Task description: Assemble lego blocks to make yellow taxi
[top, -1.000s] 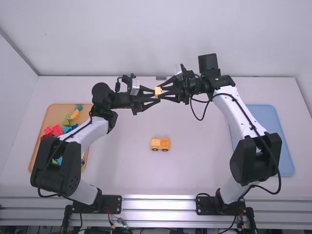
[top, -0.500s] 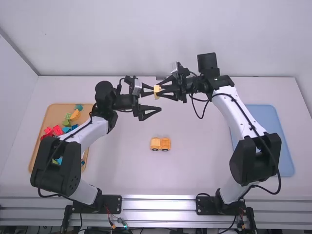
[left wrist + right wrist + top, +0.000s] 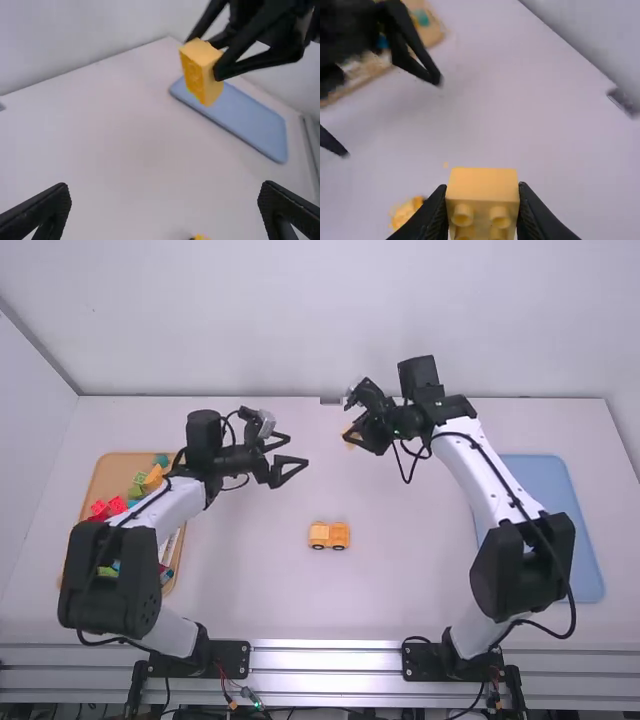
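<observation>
On the white surface (image 3: 250,590), the orange-yellow taxi (image 3: 329,533) runs nine to three o'clock lengthwise, dark-wheeled. Beyond, toward eleven, the left hand (image 3: 299,450) gapes wide; past twelve, the right hand (image 3: 352,437) pinches a studded yellow block (image 3: 482,185).

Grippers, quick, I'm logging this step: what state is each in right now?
Left gripper: open, nothing between its jaws.
Right gripper: jaws closed on a yellow block.

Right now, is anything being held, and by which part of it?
The right gripper holds a yellow block by two opposite sides, flanking its studded face; the left gripper is open and empty.
</observation>
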You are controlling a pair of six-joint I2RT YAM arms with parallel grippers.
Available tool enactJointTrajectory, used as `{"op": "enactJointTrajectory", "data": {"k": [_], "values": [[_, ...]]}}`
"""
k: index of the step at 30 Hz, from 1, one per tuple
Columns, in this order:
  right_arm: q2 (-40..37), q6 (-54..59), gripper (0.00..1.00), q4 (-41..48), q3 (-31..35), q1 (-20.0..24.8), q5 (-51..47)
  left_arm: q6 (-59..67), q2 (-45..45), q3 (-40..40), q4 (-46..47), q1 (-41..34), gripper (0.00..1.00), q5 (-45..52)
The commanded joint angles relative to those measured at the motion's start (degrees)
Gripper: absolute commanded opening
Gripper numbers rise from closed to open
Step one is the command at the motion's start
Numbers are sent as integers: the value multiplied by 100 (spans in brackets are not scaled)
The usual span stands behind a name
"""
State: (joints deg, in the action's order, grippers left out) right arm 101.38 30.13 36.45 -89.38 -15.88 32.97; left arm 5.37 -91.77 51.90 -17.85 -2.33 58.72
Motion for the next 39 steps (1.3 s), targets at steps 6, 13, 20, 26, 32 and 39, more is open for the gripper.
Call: {"op": "enactJointTrajectory", "data": {"k": [6,13,20,26,32,39], "values": [[-31,-256,1,-22,686,-448,-2378,-109,-26,107,42,511,99,-76],[-35,527,2,39,1711,-649,-2811,-96,-26,107,131,560,99,-138],[-35,1497,3,219,2430,-879,-2796,-42,-26,107,90,588,99,-94],[-33,2168,7,153,2970,-1016,-2820,-44,-26,109,107,590,99,-116],[-35,2267,25,118,3239,-994,-2811,-44,-26,107,114,590,99,-116],[-33,2240,38,-330,3464,-925,-2841,-39,-26,107,138,557,99,-118]]}}
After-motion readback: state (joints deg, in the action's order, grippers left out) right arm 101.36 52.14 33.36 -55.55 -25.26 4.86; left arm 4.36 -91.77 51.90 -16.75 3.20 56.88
